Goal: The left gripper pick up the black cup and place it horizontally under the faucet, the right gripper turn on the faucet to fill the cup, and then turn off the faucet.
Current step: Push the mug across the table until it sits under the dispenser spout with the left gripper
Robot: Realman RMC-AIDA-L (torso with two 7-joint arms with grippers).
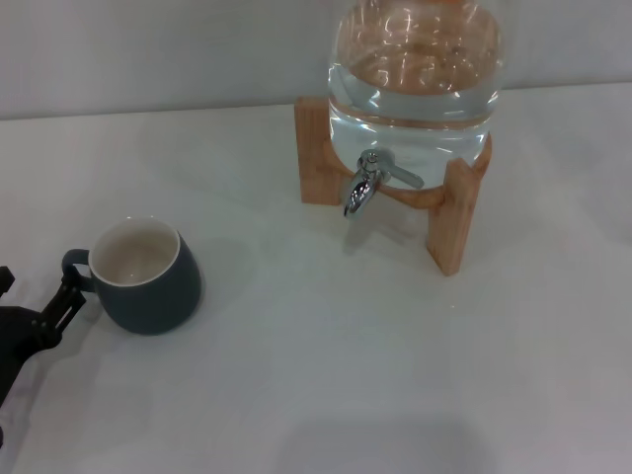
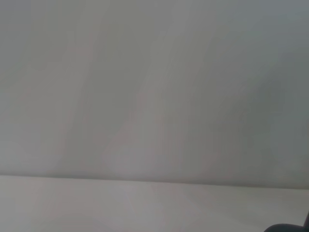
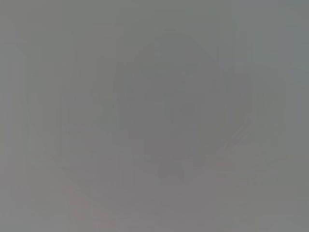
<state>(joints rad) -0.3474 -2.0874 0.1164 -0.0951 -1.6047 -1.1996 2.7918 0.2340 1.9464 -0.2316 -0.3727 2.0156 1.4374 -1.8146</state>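
L gripper (image 1: 61, 301) low on the white table (image 1: 326, 375), fingers right at the black cup's (image 1: 146, 276) loop handle; can't tell if they're apart or clamped on it. Cup upright on table, cream inside showing, body just past the fingertips. Faucet (image 1: 367, 188) well apart from fingers, far across table, spout down, lever out to the side, on glass water jar (image 1: 415, 74) w/ wood stand (image 1: 449, 222). R gripper not visible in any view; R wrist view shows blank grey only.
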